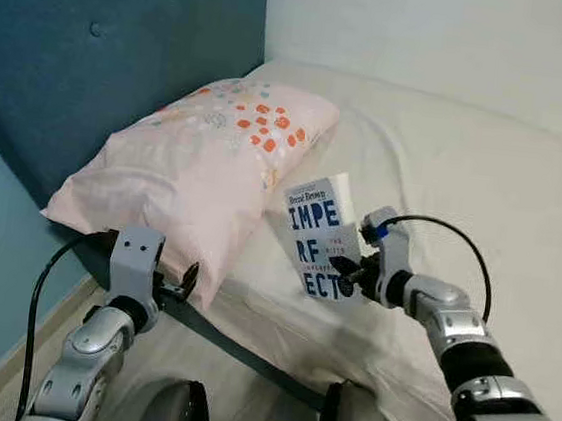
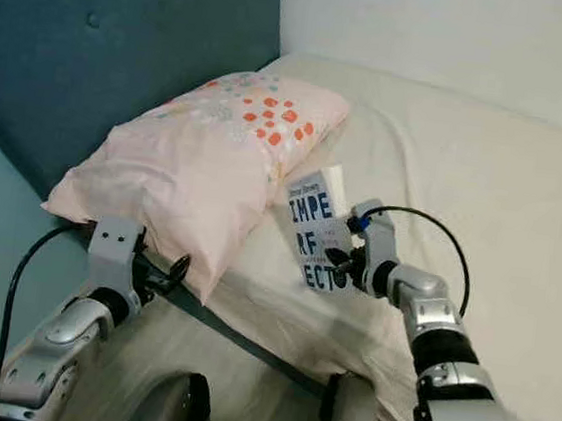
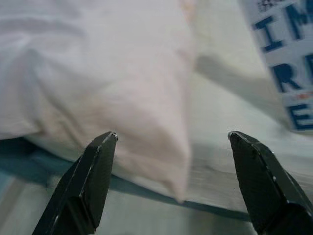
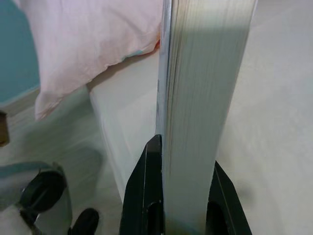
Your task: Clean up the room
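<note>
Bed (image 1: 486,172) edge: right hand (image 1: 348,274) clamps book (image 1: 316,236) beside pillow (image 1: 195,166).

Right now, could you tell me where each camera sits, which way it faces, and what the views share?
Left eye view: on the head, looking forward and down at the bed, pillow and book; both silver arms show, left gripper by the pillow's corner.
Right eye view: same head, same scene; right gripper clamps the book.
Left wrist view: along open fingers toward the pillow's corner.
Right wrist view: along fingers clamped on the book's page edge.
Shared: all four show pillow and book.
</note>
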